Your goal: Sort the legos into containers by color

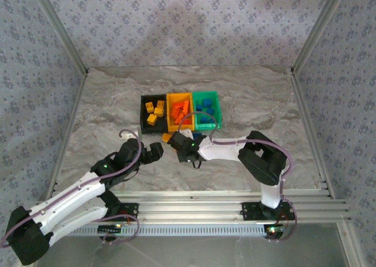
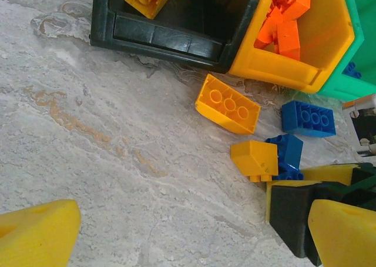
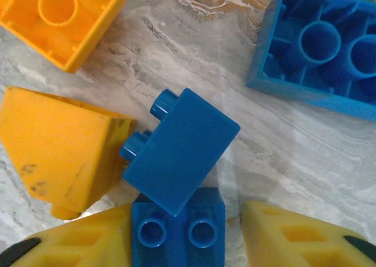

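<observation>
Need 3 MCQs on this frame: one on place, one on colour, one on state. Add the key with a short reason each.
1. Which bin holds the orange-red bricks?
A) black
B) yellow-orange
C) green

2. What colour is the brick that the right gripper straddles?
A) yellow
B) orange-red
C) blue

3. How does the left gripper stand?
A) open, holding nothing
B) shut on a yellow brick
C) shut on a blue brick

Key:
1 B: they lie inside the yellow-orange bin, the middle one of the row.
2 C: a blue brick sits on the table between the two jaws in the right wrist view.
3 A: its fingers are wide apart at the two bottom corners of the left wrist view, gripping nothing.
</observation>
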